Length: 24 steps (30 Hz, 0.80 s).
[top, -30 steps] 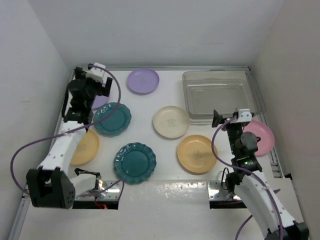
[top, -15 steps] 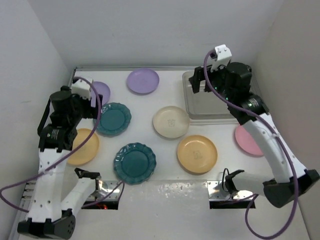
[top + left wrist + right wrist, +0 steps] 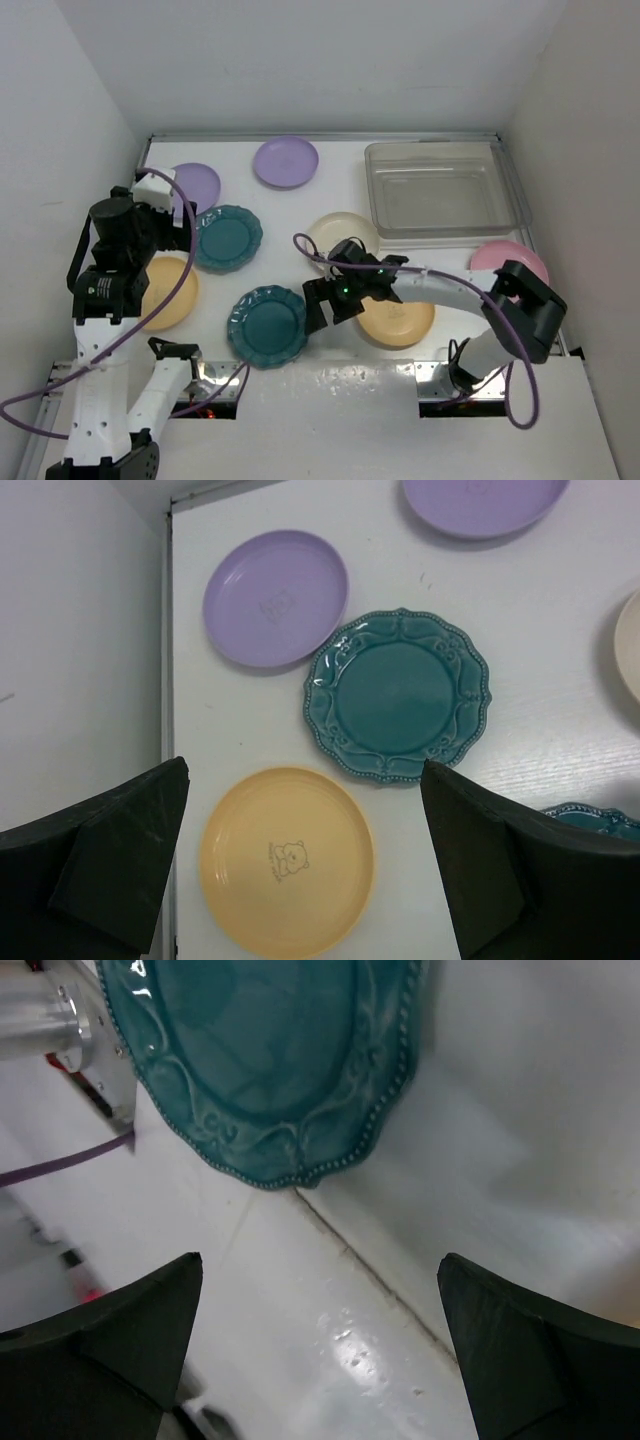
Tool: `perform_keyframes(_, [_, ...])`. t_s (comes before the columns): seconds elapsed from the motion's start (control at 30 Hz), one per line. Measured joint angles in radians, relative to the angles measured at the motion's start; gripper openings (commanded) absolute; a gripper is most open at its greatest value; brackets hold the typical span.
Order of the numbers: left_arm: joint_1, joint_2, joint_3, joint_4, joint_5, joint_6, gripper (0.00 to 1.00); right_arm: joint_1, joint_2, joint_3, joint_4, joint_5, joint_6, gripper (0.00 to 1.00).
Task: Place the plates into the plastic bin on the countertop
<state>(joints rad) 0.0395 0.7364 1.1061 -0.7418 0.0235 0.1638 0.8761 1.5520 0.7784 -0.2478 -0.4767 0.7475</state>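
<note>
The white countertop [image 3: 300, 200] is stretching between white walls. The plastic bin [image 3: 372, 190] is sitting at its far right corner, flat on its base with the opening facing up. Its long axis is running left to right in the top view, close along the back wall. It is clear and shallow, with rounded corners and a lipped rim.

All eight plates are lying flat and face up on the countertop, outside the bin; being round, they are showing no long axis. One lavender plate [image 3: 286, 161] is resting by the back wall and the other lavender plate [image 3: 196, 183] by the far left corner. The far teal plate [image 3: 225, 237], scalloped and bead-edged, is lying just beside that one. The near teal plate [image 3: 270, 325] is sitting by the front edge. The left yellow plate [image 3: 172, 292], bearing a small printed figure, is lying partly under the left arm. The right yellow plate [image 3: 405, 320] and the cream plate [image 3: 343, 238] are partly covered by the right arm. The pink plate [image 3: 510, 262] is lying near the right wall, in front of the bin.

The left gripper [image 3: 305, 775] is hanging above the left yellow plate, fingers spread wide and gripping nothing. The right gripper [image 3: 322, 305] is hovering at the near teal plate's right edge, fingers likewise apart.
</note>
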Motion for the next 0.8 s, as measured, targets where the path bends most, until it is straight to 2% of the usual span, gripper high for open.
perform_keyframes(0.13, [0.004,0.011,-0.005,-0.006,0.009,0.002,1.0,0.099,-0.098,0.01,0.058,0.216,-0.048,1.0])
perform_keyframes(0.2, [0.005,0.024,-0.011,-0.006,0.011,0.004,1.0,0.124,-0.151,-0.023,0.161,0.315,-0.048,1.0])
perform_keyframes(0.23, [0.005,0.03,-0.014,-0.007,0.011,0.005,1.0,0.119,-0.173,-0.07,0.246,0.329,-0.034,0.83])
perform_keyframes(0.3, [0.006,0.04,-0.017,-0.007,0.011,0.007,1.0,0.069,-0.174,-0.174,0.409,0.284,-0.003,0.36])
perform_keyframes(0.33, [0.006,0.045,-0.017,-0.007,0.011,0.008,1.0,0.022,-0.139,-0.224,0.488,0.247,0.033,0.35])
perform_keyframes(0.43, [0.006,0.053,-0.017,-0.007,0.012,0.008,1.0,-0.06,0.01,-0.241,0.555,0.18,0.114,0.37])
perform_keyframes(0.5, [0.006,0.054,-0.017,-0.007,0.012,0.008,1.0,-0.055,0.089,-0.233,0.578,0.158,0.146,0.41])
perform_keyframes(0.7, [0.006,0.047,-0.017,-0.007,0.012,0.012,1.0,-0.005,0.152,-0.233,0.669,0.098,0.209,0.41])
perform_keyframes(0.8, [0.006,0.04,-0.017,-0.007,0.012,0.012,1.0,-0.004,0.196,-0.234,0.739,0.066,0.252,0.33])
